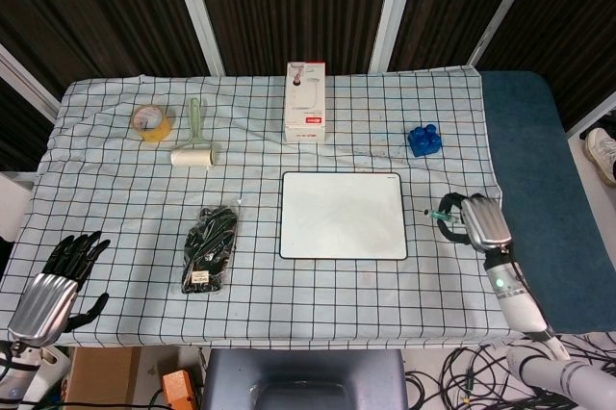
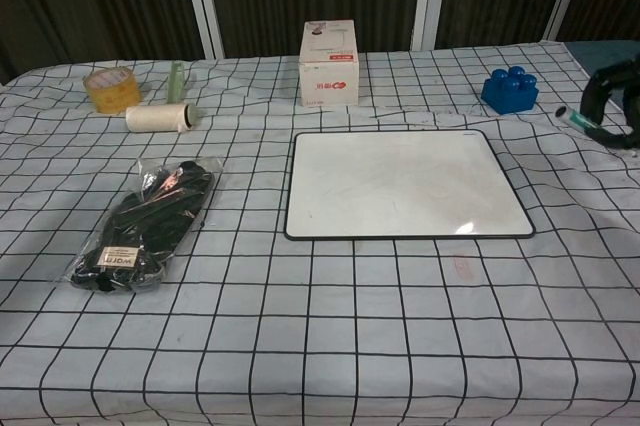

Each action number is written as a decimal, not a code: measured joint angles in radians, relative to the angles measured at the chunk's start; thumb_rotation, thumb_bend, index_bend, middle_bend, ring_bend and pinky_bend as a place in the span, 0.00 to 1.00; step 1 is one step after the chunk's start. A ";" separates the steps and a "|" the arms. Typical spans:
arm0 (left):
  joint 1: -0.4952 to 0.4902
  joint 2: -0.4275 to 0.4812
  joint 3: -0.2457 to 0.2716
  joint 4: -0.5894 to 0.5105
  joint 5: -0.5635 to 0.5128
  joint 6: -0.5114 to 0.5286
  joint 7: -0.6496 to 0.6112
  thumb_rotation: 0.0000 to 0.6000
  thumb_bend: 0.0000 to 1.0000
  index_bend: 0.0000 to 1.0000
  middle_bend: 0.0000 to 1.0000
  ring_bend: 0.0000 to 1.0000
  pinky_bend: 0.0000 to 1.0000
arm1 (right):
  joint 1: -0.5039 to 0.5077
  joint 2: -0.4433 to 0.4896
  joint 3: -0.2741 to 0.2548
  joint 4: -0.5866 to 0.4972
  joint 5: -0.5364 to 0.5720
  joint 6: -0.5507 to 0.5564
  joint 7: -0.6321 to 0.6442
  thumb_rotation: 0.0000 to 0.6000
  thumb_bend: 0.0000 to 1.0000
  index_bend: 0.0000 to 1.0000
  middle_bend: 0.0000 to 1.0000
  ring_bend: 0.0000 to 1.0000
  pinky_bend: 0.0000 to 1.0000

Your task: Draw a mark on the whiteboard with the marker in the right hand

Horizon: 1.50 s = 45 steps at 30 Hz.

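Observation:
The whiteboard (image 1: 343,215) (image 2: 405,184) lies flat in the middle of the checked cloth, its surface blank. My right hand (image 1: 474,221) (image 2: 612,106) hovers just right of the board's right edge, raised above the cloth. It grips a green marker (image 1: 441,214) (image 2: 582,122) whose tip points left toward the board without touching it. My left hand (image 1: 56,281) hovers at the front left corner of the table, fingers spread and holding nothing; only the head view shows it.
A blue block (image 1: 423,139) stands behind the right hand. A white box (image 1: 305,102) stands behind the board. A bagged black glove pack (image 1: 209,248) lies left of the board. A lint roller (image 1: 195,140) and tape roll (image 1: 150,122) sit at the back left.

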 measured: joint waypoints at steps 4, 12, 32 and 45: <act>-0.001 0.000 -0.003 0.001 -0.008 -0.004 -0.002 1.00 0.36 0.00 0.00 0.00 0.03 | 0.051 -0.011 0.094 -0.063 0.120 -0.098 0.125 1.00 0.41 1.00 0.75 0.66 0.49; -0.005 0.003 -0.006 0.003 -0.015 -0.011 -0.008 1.00 0.36 0.00 0.00 0.00 0.03 | 0.178 -0.086 0.231 -0.127 0.352 -0.293 0.171 1.00 0.42 1.00 0.76 0.67 0.52; -0.001 0.011 -0.005 0.008 -0.013 0.000 -0.032 1.00 0.36 0.00 0.00 0.00 0.03 | 0.303 -0.318 0.246 0.032 0.439 -0.309 0.053 1.00 0.43 1.00 0.76 0.67 0.54; -0.001 0.009 -0.005 0.006 -0.013 -0.001 -0.025 1.00 0.36 0.00 0.00 0.00 0.03 | 0.291 -0.320 0.233 0.040 0.423 -0.316 0.044 1.00 0.43 1.00 0.76 0.67 0.54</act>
